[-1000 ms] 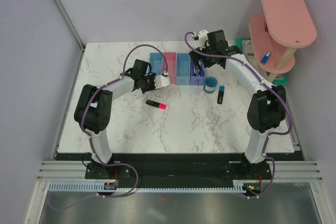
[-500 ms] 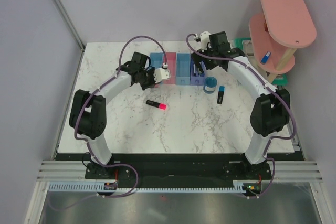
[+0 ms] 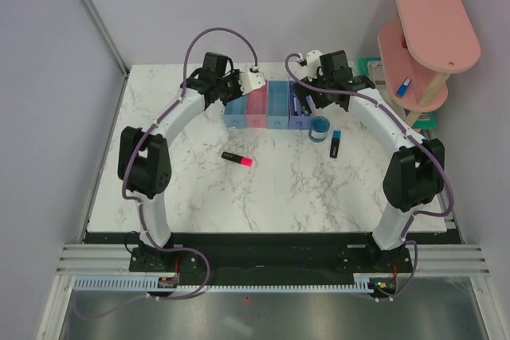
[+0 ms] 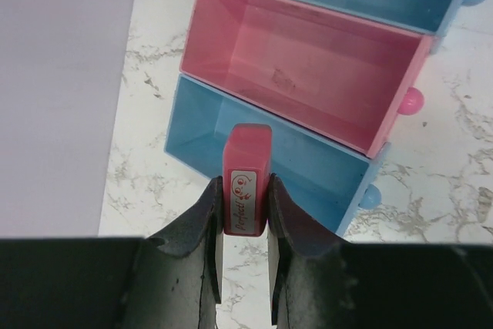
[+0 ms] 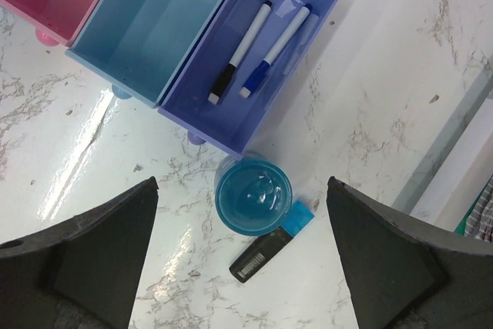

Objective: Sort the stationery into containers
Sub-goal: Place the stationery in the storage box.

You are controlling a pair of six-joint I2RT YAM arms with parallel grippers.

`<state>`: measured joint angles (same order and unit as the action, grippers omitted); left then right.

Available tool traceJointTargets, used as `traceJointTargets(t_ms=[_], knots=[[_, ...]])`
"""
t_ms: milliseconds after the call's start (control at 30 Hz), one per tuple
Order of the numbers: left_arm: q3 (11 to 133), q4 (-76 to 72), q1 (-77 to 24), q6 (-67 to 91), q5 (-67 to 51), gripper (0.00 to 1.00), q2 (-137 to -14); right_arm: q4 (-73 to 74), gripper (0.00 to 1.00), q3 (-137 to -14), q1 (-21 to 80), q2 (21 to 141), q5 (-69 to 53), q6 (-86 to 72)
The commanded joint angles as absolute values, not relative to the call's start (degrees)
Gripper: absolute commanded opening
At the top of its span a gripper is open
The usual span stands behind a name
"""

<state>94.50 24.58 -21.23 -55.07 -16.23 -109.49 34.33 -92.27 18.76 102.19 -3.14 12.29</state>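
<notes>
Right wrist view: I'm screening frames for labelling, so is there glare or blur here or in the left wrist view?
Right wrist view: a white glare streak on the table, the two pens sharp. Left wrist view: the pink eraser and its print in focus, no obvious glare.

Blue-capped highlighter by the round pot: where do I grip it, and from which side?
Take the highlighter by its black barrel, from straight above, closing across its width. It lies flat, and its blue cap sits right beside the blue pot, so the barrel end likely leaves more room.
</notes>
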Motion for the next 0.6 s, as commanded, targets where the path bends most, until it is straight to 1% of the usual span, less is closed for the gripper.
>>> traceJointTargets(t_ms=[0, 200, 500, 533, 567], knots=[[98.87, 22.33, -20.83, -58.53, -13.98, 0.02, -115.91, 33.57, 0.98, -92.20, 18.11, 100.55, -2.64, 12.74], [99.93, 21.01, -20.30, -60.55, -12.92, 0.02, -120.49, 33.49, 0.98, -92.02, 17.93, 101.25, -3.25, 12.74], [97.74, 20.57, -20.21, -61.79, -13.36, 0.03, -121.90, 33.13, 0.98, -92.81, 17.75, 103.01, -4.57, 12.13], [97.30, 20.57, -20.21, -61.87, -13.53, 0.10, -121.73, 33.05, 0.98, -92.90, 17.75, 103.27, -4.48, 12.13], [96.86, 20.57, -20.21, -61.87, -13.54, 0.14, -121.64, 33.05, 0.98, -92.99, 17.84, 103.62, -4.48, 12.13]])
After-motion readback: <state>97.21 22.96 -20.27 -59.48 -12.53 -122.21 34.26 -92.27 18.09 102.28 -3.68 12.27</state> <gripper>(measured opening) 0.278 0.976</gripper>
